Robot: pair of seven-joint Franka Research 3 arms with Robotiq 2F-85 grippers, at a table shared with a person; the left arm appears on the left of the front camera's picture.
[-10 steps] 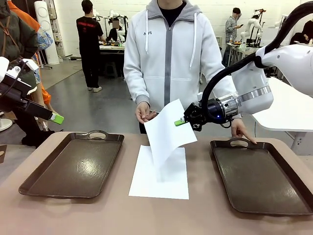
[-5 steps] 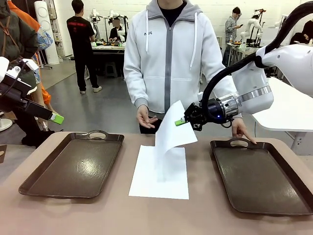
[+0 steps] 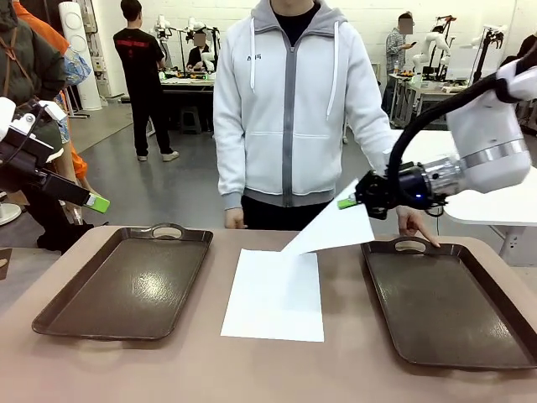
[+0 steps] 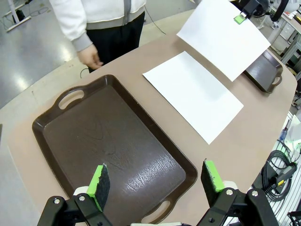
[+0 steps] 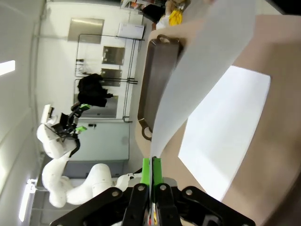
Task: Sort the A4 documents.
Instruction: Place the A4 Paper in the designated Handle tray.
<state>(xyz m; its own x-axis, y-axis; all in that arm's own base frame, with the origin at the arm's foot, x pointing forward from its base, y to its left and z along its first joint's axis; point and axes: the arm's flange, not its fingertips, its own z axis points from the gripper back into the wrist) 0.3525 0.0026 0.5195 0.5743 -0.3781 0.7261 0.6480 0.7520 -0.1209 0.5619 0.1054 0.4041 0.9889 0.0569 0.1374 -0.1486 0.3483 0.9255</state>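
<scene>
1. My right gripper (image 3: 348,202) is pressed together on the edge of one A4 sheet (image 3: 334,232). The right wrist view shows both green pads (image 5: 146,170) flat against the paper.
2. The held sheet is in the air, between the middle of the table (image 3: 193,369) and the right tray (image 3: 445,306). It slopes down from the pinch toward my left. Its low corner sits over the far edge of the second sheet; I can't tell if they touch.
3. Long axis of the held sheet: can't pin it down, too foreshortened.
4. The second A4 sheet (image 3: 275,294) lies flat between the two trays, long axis running from me to the person.
5. My left gripper (image 4: 155,178) is spread wide and holds nothing. It hovers above the near end of the left tray (image 4: 108,141).
6. The person's hand (image 3: 415,223) rests at the right tray's far handle.
</scene>
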